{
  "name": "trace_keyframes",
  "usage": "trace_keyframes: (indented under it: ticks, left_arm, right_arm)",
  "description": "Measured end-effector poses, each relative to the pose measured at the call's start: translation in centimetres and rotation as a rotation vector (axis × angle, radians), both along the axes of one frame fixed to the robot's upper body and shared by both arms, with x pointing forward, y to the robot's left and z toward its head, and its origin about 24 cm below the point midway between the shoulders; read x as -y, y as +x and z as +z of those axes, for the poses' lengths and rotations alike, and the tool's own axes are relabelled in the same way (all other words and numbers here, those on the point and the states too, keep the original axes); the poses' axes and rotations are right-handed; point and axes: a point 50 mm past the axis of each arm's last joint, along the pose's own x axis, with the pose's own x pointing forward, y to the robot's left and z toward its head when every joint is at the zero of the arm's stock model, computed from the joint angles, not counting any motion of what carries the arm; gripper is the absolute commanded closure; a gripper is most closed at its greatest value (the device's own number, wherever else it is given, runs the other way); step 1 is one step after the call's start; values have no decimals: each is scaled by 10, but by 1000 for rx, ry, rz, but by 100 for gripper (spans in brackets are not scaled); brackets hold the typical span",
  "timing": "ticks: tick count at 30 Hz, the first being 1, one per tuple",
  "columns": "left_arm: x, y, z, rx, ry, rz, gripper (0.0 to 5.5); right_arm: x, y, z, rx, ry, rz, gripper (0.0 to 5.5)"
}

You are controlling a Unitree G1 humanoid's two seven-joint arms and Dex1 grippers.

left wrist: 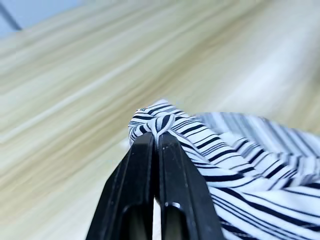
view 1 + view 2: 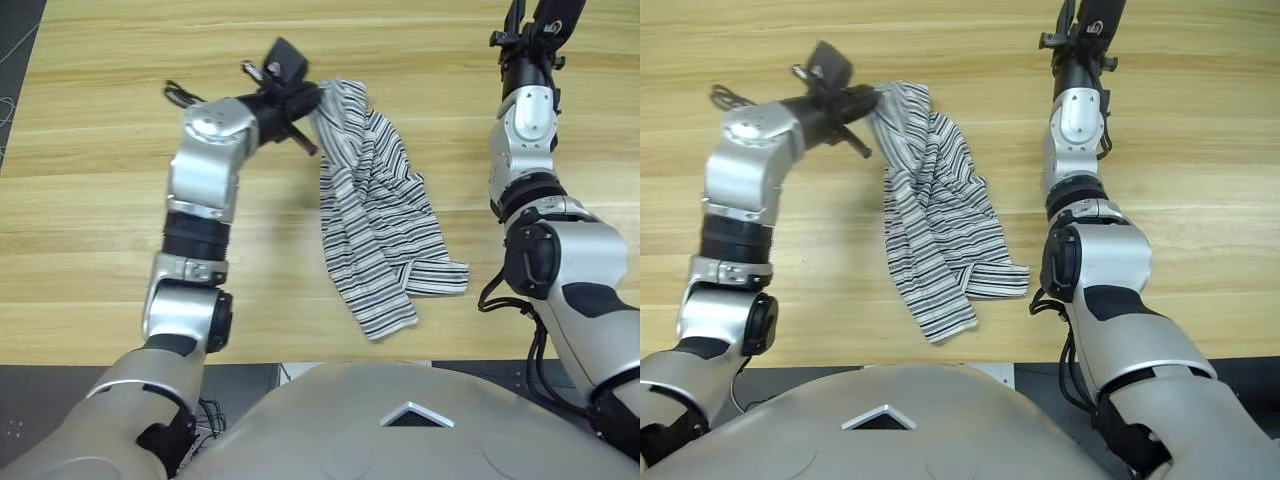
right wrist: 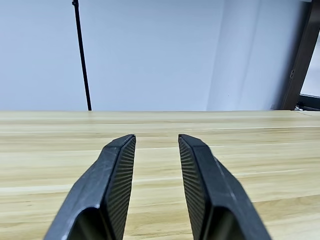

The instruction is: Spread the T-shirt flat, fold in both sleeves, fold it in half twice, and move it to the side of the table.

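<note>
With 12 o'clock taken as straight away from the robot on the table, the left gripper is found at about 11 o'clock. Its fingers are clenched on a pinched fold of the T-shirt, and that corner is held slightly raised off the wood.

From that pinch the shirt is strung out towards 5 o'clock as a narrow, rumpled band. Its long axis is laid roughly from 12 to 6, and its lower end is left near the table edge closest to the robot. No sleeve can be told apart in the bunched cloth, so the spreading step is judged not yet done.

Further right, the right gripper is held at about 1 o'clock, well apart from the shirt, with its fingers parted and nothing between them; bare wood is faced.

The free cloth lies at roughly 7 o'clock from the right gripper. No second grasp there is judged necessary before the shirt can be pulled flat.
</note>
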Motion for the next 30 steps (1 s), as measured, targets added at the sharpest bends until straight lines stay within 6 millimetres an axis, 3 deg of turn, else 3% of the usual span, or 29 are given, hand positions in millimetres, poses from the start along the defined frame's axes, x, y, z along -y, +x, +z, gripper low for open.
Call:
trace_keyframes:
  ticks: [4,11,17,30]
  left_arm:
    - [-43,-12,2,1,20,113,539]
    - [-78,-24,-11,-50,92,178,539]
    - [-117,-37,-34,-123,263,212,539]
    - [-158,-50,-28,-126,352,326,539]
  right_arm:
    - [0,0,0,1,-1,0,390]
    - [1,0,2,20,2,1,390]
    - [-3,0,7,53,12,29,390]
    - [-4,0,10,80,9,37,390]
